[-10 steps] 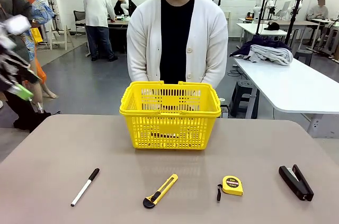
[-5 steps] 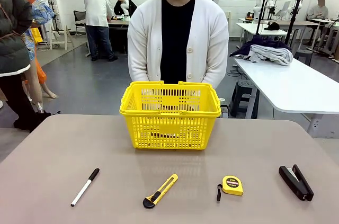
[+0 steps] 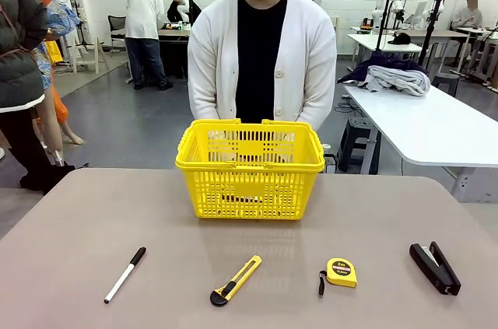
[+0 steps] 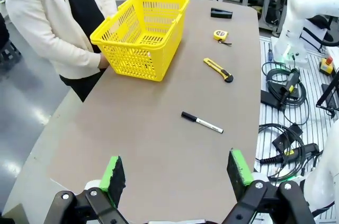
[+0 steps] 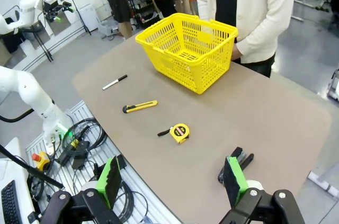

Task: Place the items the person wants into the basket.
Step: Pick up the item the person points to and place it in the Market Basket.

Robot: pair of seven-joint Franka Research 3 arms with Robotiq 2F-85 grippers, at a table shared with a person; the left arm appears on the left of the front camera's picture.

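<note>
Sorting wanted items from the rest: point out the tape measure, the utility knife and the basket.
tape measure (image 3: pixel 341 272), front view, yellow case.
utility knife (image 3: pixel 237 278), front view, mid handle.
basket (image 3: pixel 249 189), front view, near lattice wall.

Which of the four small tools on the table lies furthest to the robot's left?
The white marker with the black cap: it ends the row at the left, with the utility knife, tape measure and stapler all to its right.

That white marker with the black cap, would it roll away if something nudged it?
The marker looks round and slim, so a sideways nudge would probably roll it across the smooth table. It looks stiff and light, so it should lift without bending. Lying flat, it may be awkward to pinch.
</note>
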